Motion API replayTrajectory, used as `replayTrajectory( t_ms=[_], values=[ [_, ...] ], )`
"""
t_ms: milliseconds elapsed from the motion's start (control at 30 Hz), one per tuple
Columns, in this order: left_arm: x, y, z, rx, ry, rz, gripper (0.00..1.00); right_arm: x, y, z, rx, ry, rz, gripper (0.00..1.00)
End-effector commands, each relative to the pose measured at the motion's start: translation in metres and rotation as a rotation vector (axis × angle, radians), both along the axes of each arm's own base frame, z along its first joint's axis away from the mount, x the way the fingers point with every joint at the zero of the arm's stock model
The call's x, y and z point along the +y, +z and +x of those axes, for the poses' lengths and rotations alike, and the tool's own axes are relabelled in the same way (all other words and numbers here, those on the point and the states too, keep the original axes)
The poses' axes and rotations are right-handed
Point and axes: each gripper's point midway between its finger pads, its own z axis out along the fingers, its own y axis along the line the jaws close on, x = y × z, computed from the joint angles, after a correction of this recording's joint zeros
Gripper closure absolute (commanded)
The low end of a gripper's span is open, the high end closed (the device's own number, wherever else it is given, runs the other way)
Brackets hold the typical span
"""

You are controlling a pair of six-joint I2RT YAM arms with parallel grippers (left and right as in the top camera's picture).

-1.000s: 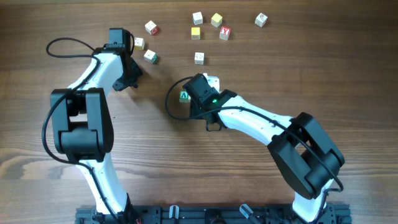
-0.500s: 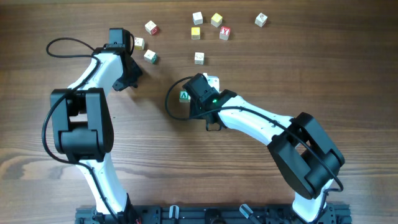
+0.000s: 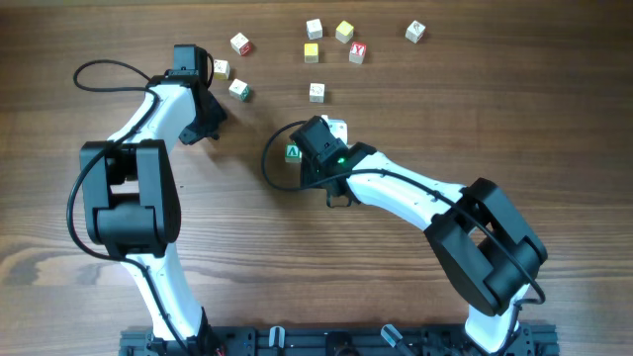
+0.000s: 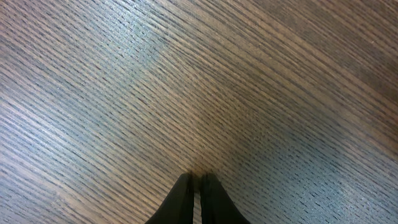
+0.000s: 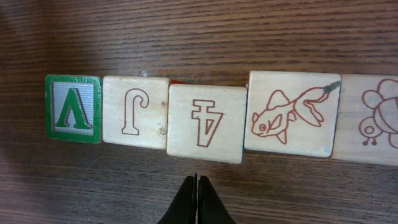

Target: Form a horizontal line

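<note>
Right end effector [image 5: 196, 185] is pinched fully shut with nothing between its fingers, its tip hovering just beside the near edge of the horizontal line [image 5: 205, 121], right in front of the cube marked 4 [image 5: 206, 123]. Five cubes sit side by side in the right wrist view: the green-faced cube [image 5: 73, 108] at one end, then the J cube [image 5: 135, 112], the 4, the fish cube [image 5: 291, 114] and a fifth cube [image 5: 378, 121] cut off by the frame edge. Each appears to touch its neighbour, so the row looks essentially formed. What is left, by my judgement, is tidying: the 4 sits slightly nearer the end effector than its neighbours, so the edge is a little stepped. Left end effector [image 4: 196, 182] is also closed and empty, over bare worktop [image 4: 199, 74], well apart from the row. Loose cubes [image 3: 312, 51] lie scattered at the far side.
</note>
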Motion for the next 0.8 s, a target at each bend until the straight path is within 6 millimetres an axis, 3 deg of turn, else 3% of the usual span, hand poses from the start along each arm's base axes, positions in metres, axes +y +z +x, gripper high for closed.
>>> replayTrajectory(
  t_ms=[0,767],
  values=[
    [-0.0009,-0.006,-0.0012,0.01,0.008,-0.007,0.91,-0.0013,-0.0048,0.0003,0.009,0.004,-0.004,0.96],
    [-0.0009,-0.006,-0.0012,0.01,0.008,-0.007,0.91,-0.0009,-0.0024,0.0061,-0.017,-0.004,0.0,0.96]
  ],
)
